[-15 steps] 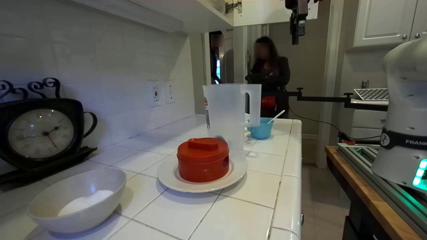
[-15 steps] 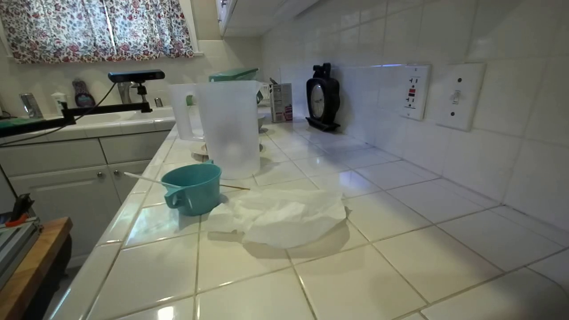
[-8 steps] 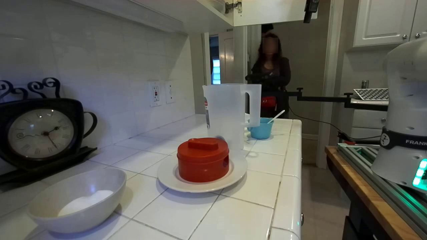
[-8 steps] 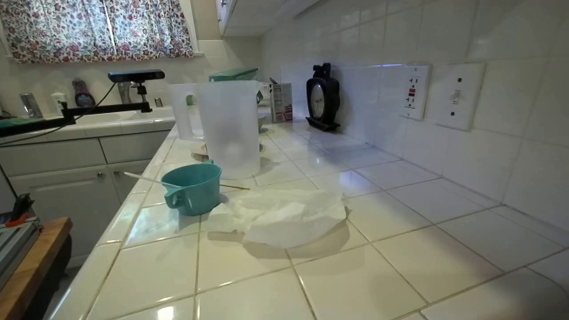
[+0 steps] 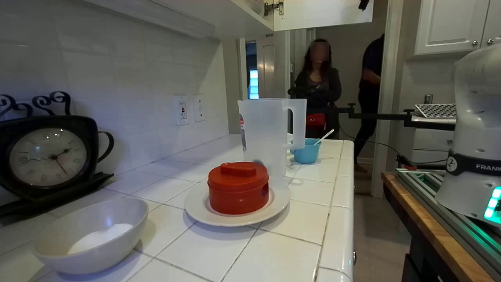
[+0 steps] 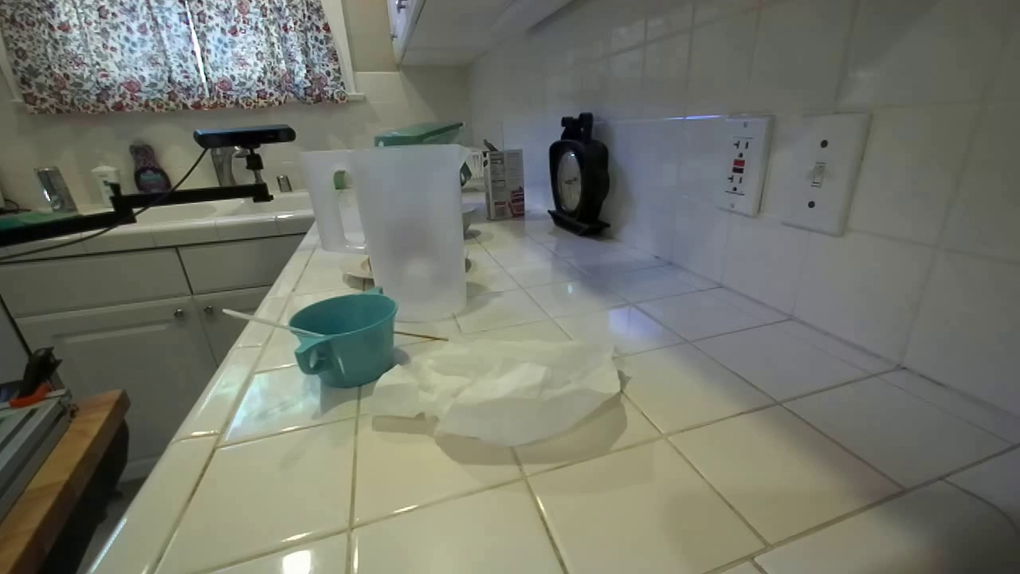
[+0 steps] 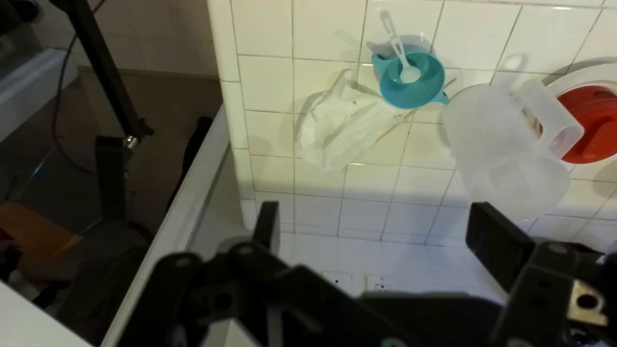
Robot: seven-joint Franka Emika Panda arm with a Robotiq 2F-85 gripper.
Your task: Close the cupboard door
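Note:
The cupboard door (image 5: 321, 15), a smooth cream-white panel, shows at the top of an exterior view. It stands open, out from the wall cabinet (image 5: 235, 21), with a metal hinge at its lower inner corner. Its upper part is out of frame. Only a dark tip of my gripper (image 5: 363, 4) shows there, in front of the door near its outer end. I cannot tell whether they touch. In the wrist view my gripper (image 7: 378, 224) has its fingers wide apart with nothing between them. A pale flat surface (image 7: 29, 318) fills the lower left corner; I cannot tell whether it is the door.
Below on the tiled counter (image 5: 289, 243) stand a clear pitcher (image 5: 266, 133), a blue cup (image 5: 307, 152), a red container (image 5: 238, 192) on a plate, a white bowl (image 5: 94, 235) and a black clock (image 5: 51, 156). Two people stand beyond the counter.
My gripper has moved up and slightly to the right in an exterior view, almost out of frame. The door has not visibly moved. A second person now shows at the doorway's right.

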